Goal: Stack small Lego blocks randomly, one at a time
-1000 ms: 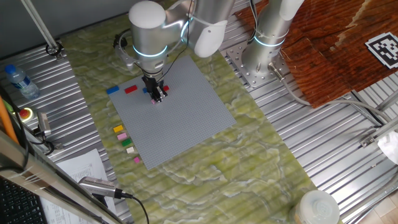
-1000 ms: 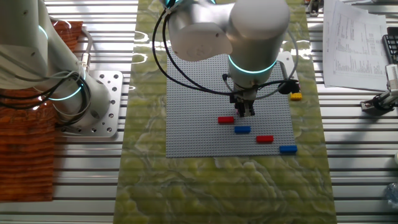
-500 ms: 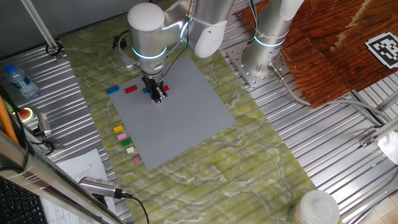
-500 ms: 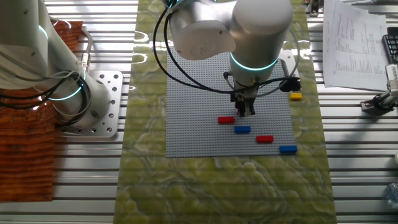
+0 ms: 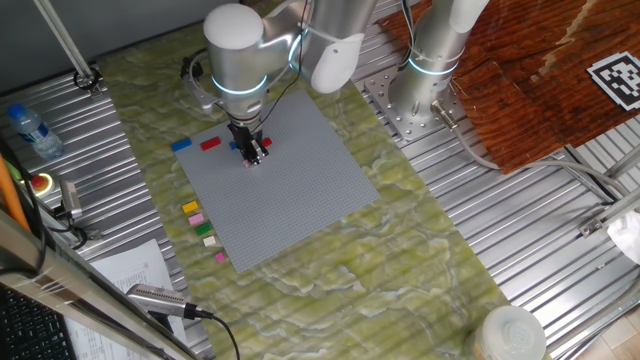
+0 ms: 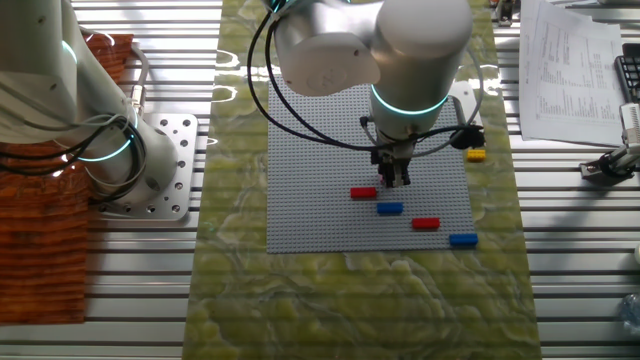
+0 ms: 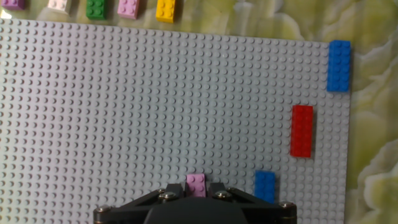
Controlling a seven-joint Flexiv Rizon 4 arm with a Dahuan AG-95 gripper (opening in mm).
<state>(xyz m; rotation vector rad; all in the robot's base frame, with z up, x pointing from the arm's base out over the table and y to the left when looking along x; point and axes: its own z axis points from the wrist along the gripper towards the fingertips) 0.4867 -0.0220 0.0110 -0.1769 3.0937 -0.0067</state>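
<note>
My gripper [image 7: 198, 190] is shut on a small pink brick [image 7: 198, 183], held low over the grey baseplate [image 7: 124, 112]. In one fixed view the gripper [image 5: 250, 156] stands near the plate's far left part, the pink brick [image 5: 248, 163] at its tips. On the plate just left of it lie a blue brick [image 7: 265, 186], a red brick [image 7: 302, 130] and another blue brick [image 7: 339, 65] at the edge. In the other fixed view the gripper [image 6: 397, 181] is beside a red brick [image 6: 363, 193] and a blue brick [image 6: 390, 208].
A row of loose bricks lies off the plate's edge: pink [image 7: 13, 3], cream [image 7: 59, 5], green [image 7: 96, 7], pink [image 7: 129, 7], yellow [image 7: 166, 10]. A second arm's base [image 5: 425, 90] stands behind the plate. Papers and a microphone [image 5: 160, 298] lie at the front left.
</note>
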